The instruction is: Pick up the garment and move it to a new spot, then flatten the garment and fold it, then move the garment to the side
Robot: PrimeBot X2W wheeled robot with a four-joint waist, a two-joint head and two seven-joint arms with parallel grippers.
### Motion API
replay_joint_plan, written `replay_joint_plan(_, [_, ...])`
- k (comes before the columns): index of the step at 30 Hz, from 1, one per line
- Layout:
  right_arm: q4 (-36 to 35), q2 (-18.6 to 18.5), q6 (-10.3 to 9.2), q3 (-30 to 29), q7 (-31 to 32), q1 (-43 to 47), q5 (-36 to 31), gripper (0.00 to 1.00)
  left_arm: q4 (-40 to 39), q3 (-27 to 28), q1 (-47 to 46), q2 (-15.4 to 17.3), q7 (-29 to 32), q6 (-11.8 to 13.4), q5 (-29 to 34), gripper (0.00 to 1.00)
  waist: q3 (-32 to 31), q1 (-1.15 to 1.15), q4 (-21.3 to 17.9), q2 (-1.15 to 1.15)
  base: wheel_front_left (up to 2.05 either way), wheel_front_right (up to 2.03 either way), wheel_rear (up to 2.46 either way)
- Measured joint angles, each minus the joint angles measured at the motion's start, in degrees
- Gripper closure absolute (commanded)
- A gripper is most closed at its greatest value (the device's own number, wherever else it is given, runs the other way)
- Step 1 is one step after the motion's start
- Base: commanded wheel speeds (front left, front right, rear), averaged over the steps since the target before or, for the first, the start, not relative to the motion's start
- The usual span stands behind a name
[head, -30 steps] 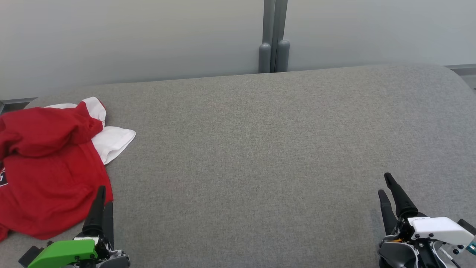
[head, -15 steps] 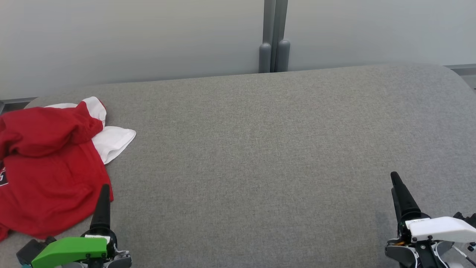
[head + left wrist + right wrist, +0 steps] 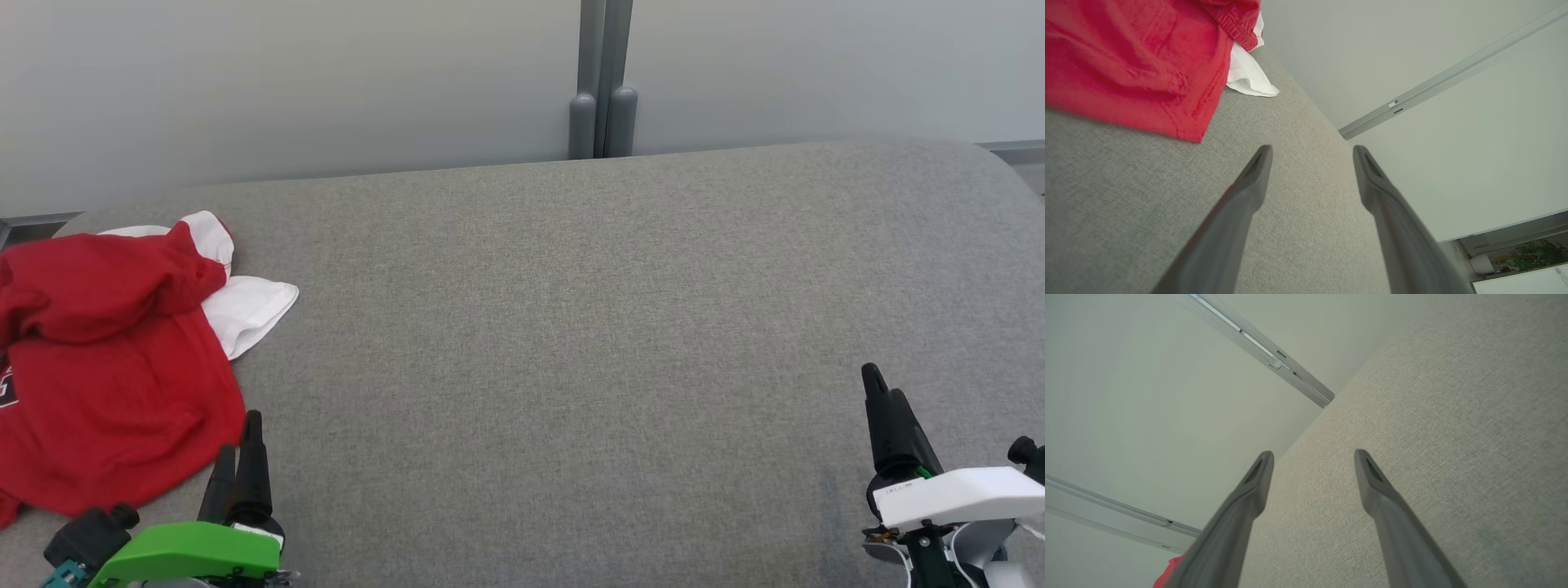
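Your view: red garment (image 3: 106, 384) lies crumpled at far left of the grey fabric surface (image 3: 571, 327), w/ white sleeve parts poking out on the far side and a bit of print at the frame edge. Left gripper (image 3: 238, 433) just beside its hem, right gripper (image 3: 883, 382) well apart; both spread wide, empty.

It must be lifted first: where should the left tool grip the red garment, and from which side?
Probably the near hem corner of the red garment, coming low from the right: it lies flat, uncovered, close to the open left tool.
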Motion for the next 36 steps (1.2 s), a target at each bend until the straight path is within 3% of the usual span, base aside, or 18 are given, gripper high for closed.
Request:
replay_joint_plan(16, [-2.31,-1.77,0.00,0.68,-3.05,1.13,-15.30,0.00,-1.12,-1.37,1.37,1.01,-3.01,0.66,16.16,0.00,-0.21,0.00,0.02,0.00,0.00,0.00,0.00])
replay_joint_plan(36, [-2.20,-4.37,0.01,2.68,-6.16,0.95,-29.03,0.00,-1.01,-3.42,2.16,1.92,-6.23,0.79,30.22,0.00,-0.09,0.00,0.45,0.00,0.00,0.00,0.00])
